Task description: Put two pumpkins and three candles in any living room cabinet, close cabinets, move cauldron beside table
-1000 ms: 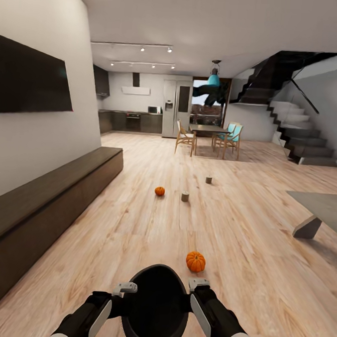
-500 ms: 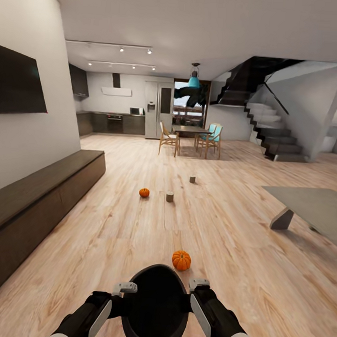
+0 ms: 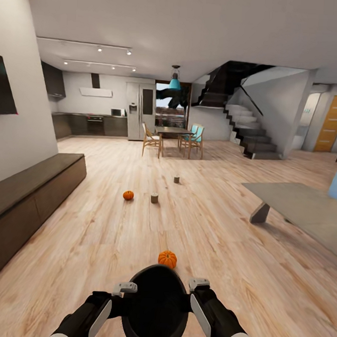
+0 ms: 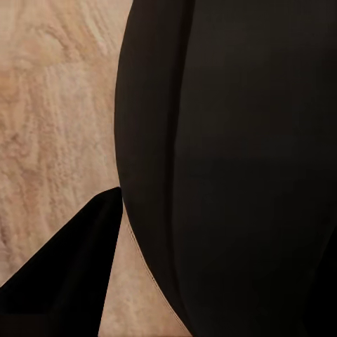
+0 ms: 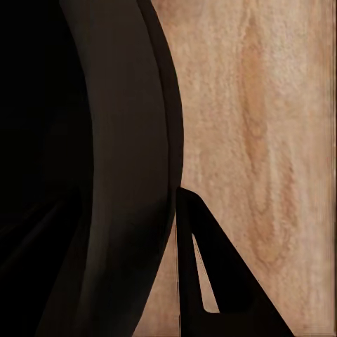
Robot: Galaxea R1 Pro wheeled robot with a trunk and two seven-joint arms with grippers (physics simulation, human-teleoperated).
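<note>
cauldron carried between both arms, living room floor ahead.

the cauldron [image 3: 155,307] sits between the left gripper [image 3: 125,287] and right gripper [image 3: 199,284], one at each side of the rim, probably so the wide pot stays level in transit to the table [image 3: 305,209]. both wrist views show a dark finger against the black wall; whether the jaws actually clamp the rim cannot be told. on the floor [image 3: 223,251], the near pumpkin [image 3: 167,258] lies just beyond the pot; the far pumpkin [image 3: 128,195] lies near one candle [image 3: 154,198], a second candle [image 3: 176,179] beyond. the cabinet [image 3: 27,200] runs along the left wall, fronts apparently shut, cut off by the frame edge.
</note>
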